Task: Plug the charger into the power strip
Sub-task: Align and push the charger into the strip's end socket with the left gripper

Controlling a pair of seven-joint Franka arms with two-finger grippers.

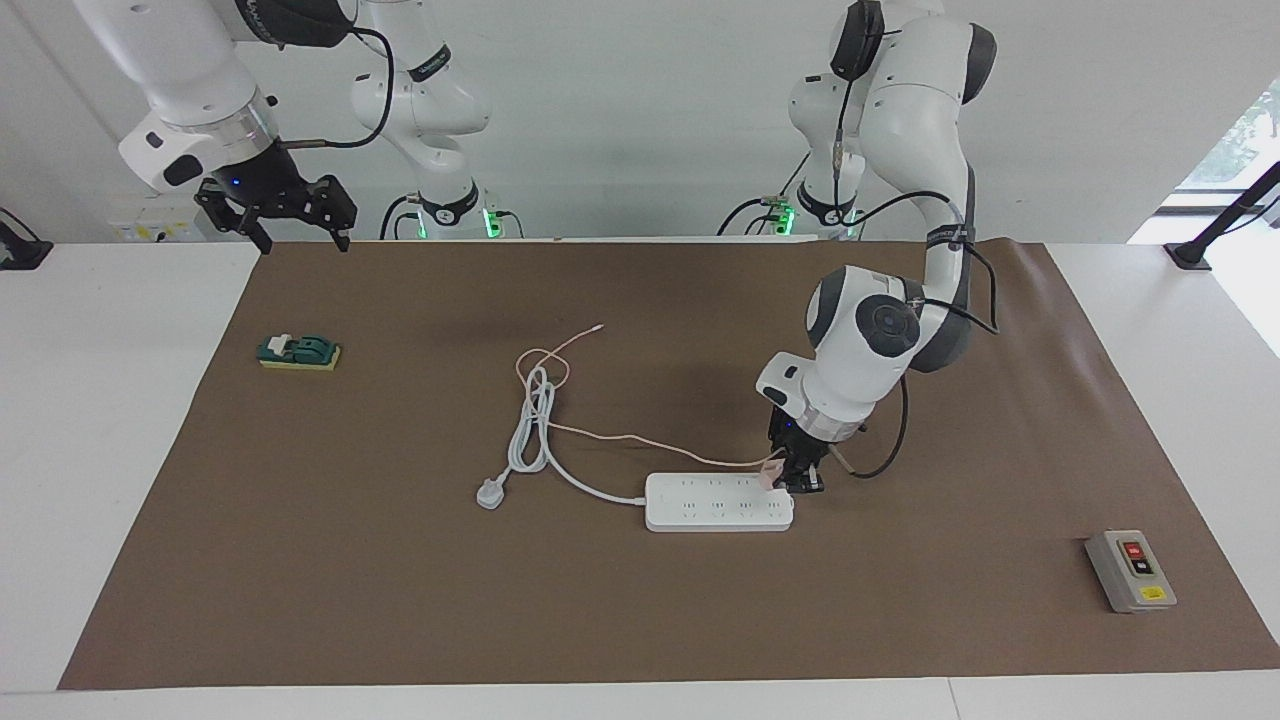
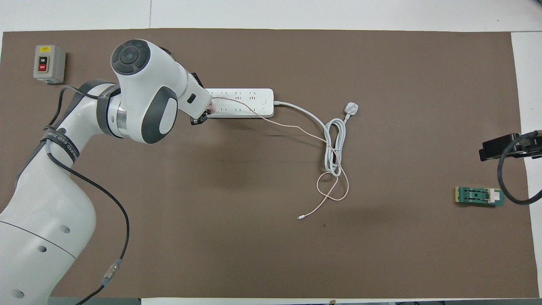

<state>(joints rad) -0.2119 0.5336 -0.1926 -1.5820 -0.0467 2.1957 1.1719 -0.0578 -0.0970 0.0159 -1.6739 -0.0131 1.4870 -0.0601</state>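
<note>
Brown mat covers white table against white wall.

From my station I see a white table with a wide brown mat spread over most of its top, the bare white surface showing at both ends and along the 6 o'clock edge of the facing view. A plain pale wall fills 12 o'clock. At 2 o'clock a bright window lets in daylight, greenery showing through it. A black stand is fixed at the table's corner near 2 o'clock, and another black fixture at 10 o'clock.
</note>
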